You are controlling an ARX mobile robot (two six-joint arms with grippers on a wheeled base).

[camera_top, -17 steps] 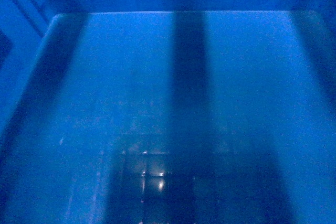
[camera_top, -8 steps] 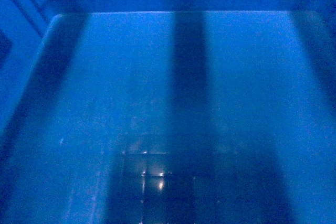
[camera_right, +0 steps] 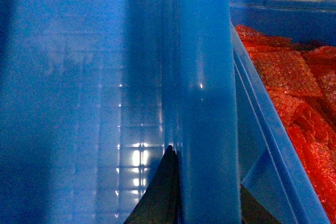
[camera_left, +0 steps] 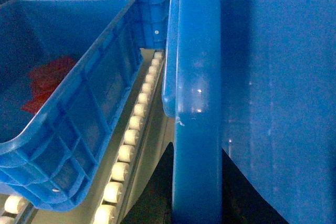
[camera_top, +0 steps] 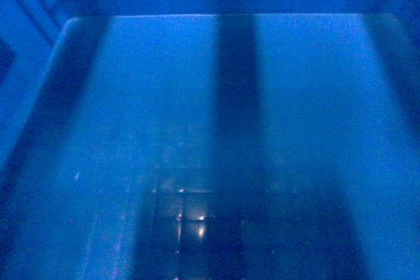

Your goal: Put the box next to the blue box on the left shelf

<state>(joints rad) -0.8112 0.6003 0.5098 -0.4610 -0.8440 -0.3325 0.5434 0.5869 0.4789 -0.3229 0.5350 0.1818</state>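
The box (camera_top: 197,96) fills the head view, its glossy blue floor crossed by dark shadow bands. The left tool (camera_left: 197,192) pinches the box's thick left rim between its dark fingers, and the right tool (camera_right: 202,203) pinches the right rim. On the left, a second blue crate (camera_left: 68,103) sits on a roller rail (camera_left: 131,135). On the right, another crate (camera_right: 273,145) holds red packets (camera_right: 299,87).

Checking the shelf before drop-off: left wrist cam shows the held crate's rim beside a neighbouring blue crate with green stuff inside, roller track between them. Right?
Not quite. In the left wrist view the contents of the neighbouring crate are red, not green. The held crate's rim and the roller track between them are as you say.
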